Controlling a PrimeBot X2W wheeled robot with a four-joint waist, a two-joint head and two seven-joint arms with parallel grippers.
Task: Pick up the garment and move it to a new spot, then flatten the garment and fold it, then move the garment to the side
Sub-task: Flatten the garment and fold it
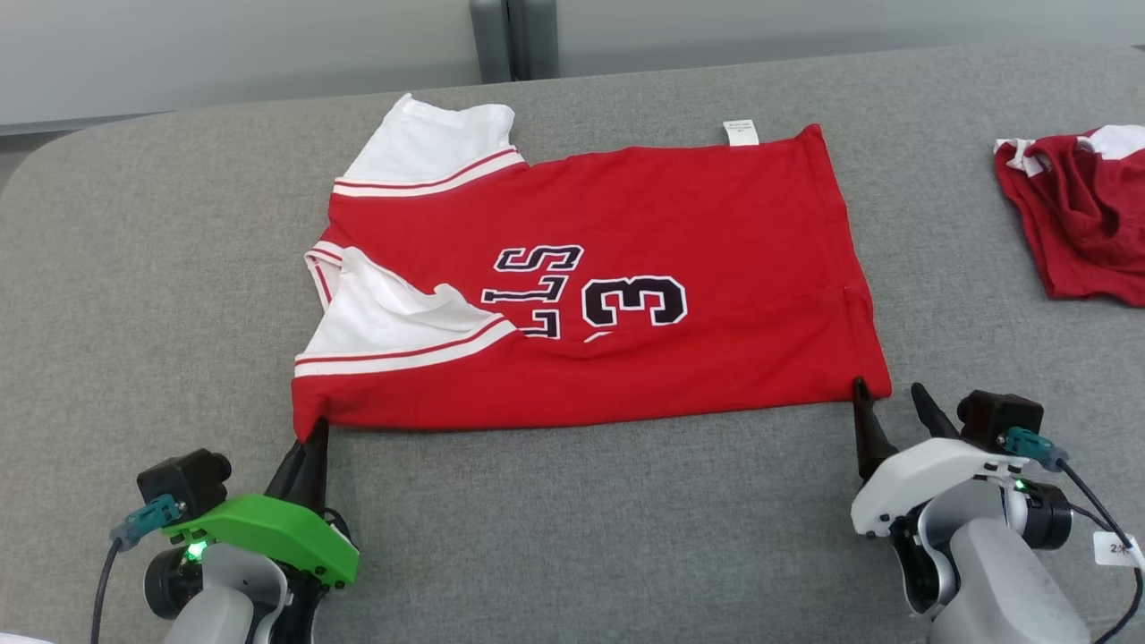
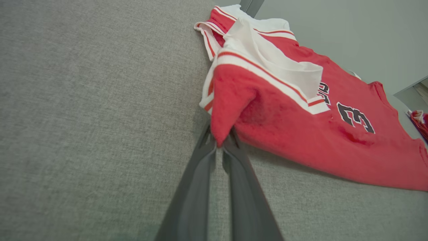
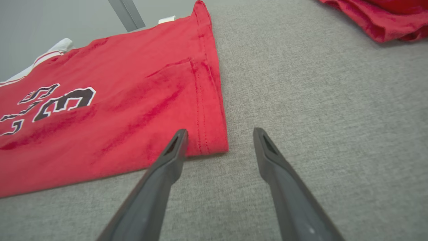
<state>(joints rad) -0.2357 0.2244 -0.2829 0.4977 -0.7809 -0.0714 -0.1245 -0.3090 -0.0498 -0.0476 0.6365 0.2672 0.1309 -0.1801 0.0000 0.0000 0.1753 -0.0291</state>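
Nearest us, our left gripper (image 1: pixel 313 434) has its fingers clamped together on the garment's (image 1: pixel 626 268) near left corner, pinching up a small peak of red cloth. Our right gripper (image 1: pixel 888 386) sits at the garment's near right corner with its fingers apart, one tip at the hem and the other over the bare bench (image 1: pixel 572 537). The garment, a red jersey with white sleeves, lies with its near side folded over onto the body. Farther off, well apart from its right edge, lies a crumpled red heap (image 1: pixel 1082 215).
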